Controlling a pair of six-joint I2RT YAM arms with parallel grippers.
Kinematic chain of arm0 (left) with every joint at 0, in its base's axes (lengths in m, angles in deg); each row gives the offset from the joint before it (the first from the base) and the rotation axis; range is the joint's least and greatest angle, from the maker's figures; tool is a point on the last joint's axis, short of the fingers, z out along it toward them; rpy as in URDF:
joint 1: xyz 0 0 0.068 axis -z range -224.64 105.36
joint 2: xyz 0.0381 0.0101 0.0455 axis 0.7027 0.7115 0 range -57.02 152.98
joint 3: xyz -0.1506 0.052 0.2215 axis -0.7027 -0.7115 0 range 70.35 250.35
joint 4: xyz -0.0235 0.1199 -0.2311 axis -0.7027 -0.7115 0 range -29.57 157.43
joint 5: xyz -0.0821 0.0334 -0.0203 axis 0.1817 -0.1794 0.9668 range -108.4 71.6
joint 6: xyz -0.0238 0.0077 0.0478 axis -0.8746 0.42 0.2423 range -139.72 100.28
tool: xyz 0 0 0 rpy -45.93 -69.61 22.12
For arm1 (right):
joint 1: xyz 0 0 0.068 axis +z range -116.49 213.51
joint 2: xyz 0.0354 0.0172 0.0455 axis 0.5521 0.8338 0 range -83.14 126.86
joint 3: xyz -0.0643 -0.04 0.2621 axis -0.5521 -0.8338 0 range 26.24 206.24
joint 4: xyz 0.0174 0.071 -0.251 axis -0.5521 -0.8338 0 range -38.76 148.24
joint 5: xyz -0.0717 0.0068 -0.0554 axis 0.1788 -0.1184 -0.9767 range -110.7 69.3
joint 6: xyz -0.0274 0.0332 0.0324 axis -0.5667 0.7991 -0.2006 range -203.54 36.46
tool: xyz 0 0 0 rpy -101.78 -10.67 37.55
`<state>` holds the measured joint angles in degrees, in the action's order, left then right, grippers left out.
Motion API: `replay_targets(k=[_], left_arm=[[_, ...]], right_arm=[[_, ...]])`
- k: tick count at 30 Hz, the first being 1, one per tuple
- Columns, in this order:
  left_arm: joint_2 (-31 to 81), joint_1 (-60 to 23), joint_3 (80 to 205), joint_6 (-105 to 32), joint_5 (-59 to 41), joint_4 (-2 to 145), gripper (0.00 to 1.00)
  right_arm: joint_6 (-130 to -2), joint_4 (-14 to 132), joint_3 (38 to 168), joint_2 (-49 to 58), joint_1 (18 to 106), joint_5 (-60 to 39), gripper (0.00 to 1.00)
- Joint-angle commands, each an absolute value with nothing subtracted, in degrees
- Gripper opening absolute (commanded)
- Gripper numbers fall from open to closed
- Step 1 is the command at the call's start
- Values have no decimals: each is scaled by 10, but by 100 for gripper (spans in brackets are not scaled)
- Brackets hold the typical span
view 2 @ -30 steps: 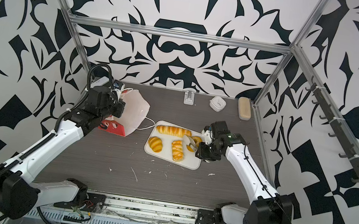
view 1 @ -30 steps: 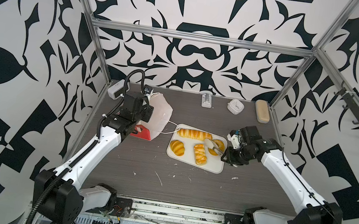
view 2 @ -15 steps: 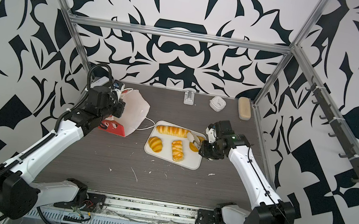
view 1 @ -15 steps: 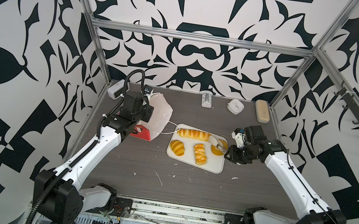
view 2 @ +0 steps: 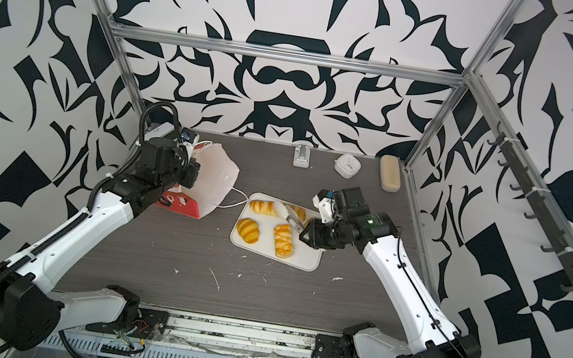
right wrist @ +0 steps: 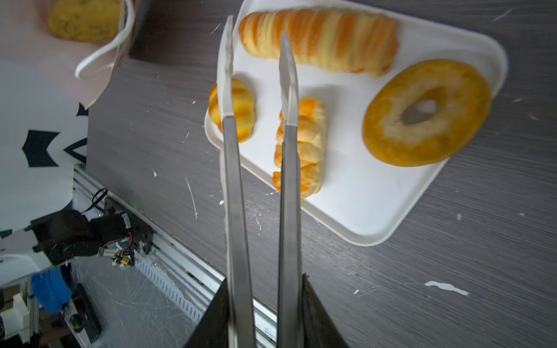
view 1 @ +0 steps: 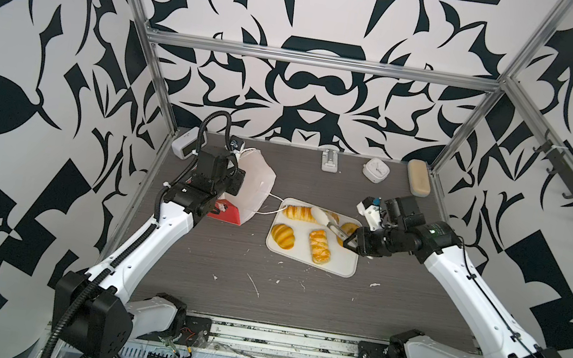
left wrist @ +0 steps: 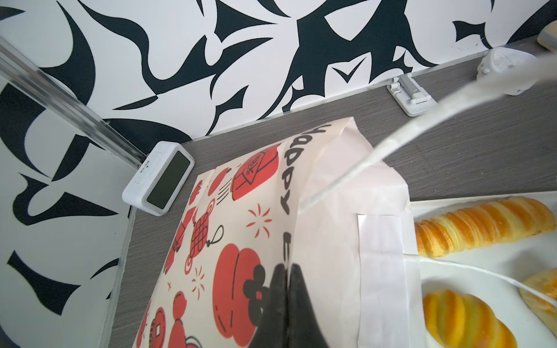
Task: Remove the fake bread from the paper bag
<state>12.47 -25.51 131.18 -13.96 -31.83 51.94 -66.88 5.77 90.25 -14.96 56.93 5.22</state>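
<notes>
The paper bag (view 1: 257, 183) (left wrist: 241, 241) lies tipped over at the back left, its mouth facing the white tray (view 1: 341, 266). My left gripper (left wrist: 286, 268) is shut on the bag's rim. On the tray lie a long striped loaf (right wrist: 319, 45), a ring bagel (right wrist: 391, 141), a croissant (view 1: 283, 236) and a twisted pastry (view 1: 319, 246). One more piece of fake bread (right wrist: 84, 21) shows inside the bag's mouth. My right gripper (right wrist: 265, 280) is shut on metal tongs (right wrist: 289, 180). The tongs' white tips are apart over the tray with nothing between them.
Along the back wall stand a white digital clock (left wrist: 159, 180), a small white stand (view 1: 330, 160), a white alarm clock (view 1: 376, 170) and a beige oblong case (view 1: 418, 177). White crumbs dot the dark table (view 1: 259, 292). Metal frame posts bound both sides.
My right arm has risen and moved slightly left with the tongs. The bagel has left the tongs and now lies on the tray. The left arm and bag are still.
</notes>
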Motion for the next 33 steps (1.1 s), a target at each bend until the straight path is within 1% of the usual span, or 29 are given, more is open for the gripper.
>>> replay_targets(k=[1, 7, 12, 15, 22, 28, 33], left_arm=[[124, -256, 1304, -149, -315, 524, 0], [121, -256, 1301, -149, -317, 526, 0], [119, -256, 1301, -148, -319, 525, 0], [120, -256, 1302, -148, -319, 526, 0], [123, -256, 1300, -149, -317, 528, 0], [125, -256, 1301, -151, -315, 528, 0], [125, -256, 1300, -151, -315, 528, 0]], right_arm=[[-659, 64, 897, -154, 601, 79, 35], [-646, 57, 857, -160, 623, 96, 35], [-642, 34, 836, -175, 622, 83, 35], [-641, 0, 831, -174, 623, 59, 35], [-650, -67, 840, -190, 623, -7, 35], [-652, -104, 853, -201, 622, -26, 34], [-659, -108, 873, -212, 622, -5, 34]])
